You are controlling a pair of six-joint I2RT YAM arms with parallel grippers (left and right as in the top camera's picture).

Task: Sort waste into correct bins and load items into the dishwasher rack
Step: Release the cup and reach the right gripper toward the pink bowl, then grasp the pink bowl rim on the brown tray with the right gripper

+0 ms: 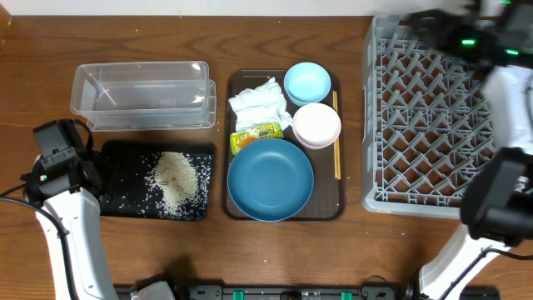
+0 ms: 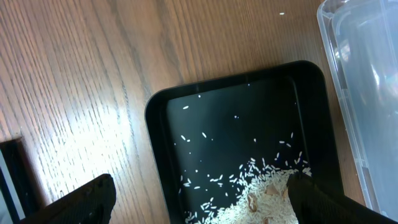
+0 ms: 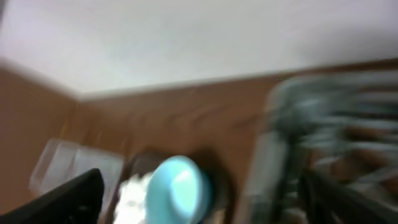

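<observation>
You have rice [image 1: 176, 180] in the black tray [image 1: 125, 167] at 8 o'clock, so that looks done. The clear tub [image 1: 141, 93] at 10 and the rack [image 1: 425, 125] at 3 hold nothing. Tissue [image 1: 260, 103], wrapper [image 1: 255, 136], chopsticks [image 1: 336, 137], dark-blue bowl [image 1: 271, 180], light-blue bowl [image 1: 306, 82] and pink bowl [image 1: 316, 125] lie on the brown tray [image 1: 341, 202]. Your left gripper [image 2: 200, 200] and right gripper [image 3: 199, 199] are spread wide, holding nothing.

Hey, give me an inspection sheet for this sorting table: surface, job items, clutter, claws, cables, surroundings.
Surface: brown wooden table.
Job's things: rice in black tray; clear tub empty; tissue, snack wrapper, dark-blue bowl, light-blue bowl, pink bowl and chopsticks on brown serving tray; nothing seen loaded in rack; no cup seen.
Clutter: nothing seen.
Claws: left claw open above black tray; right claw open, its view blurred.
Cables: thin dark cable beside left arm.
Surroundings: white wall.
</observation>
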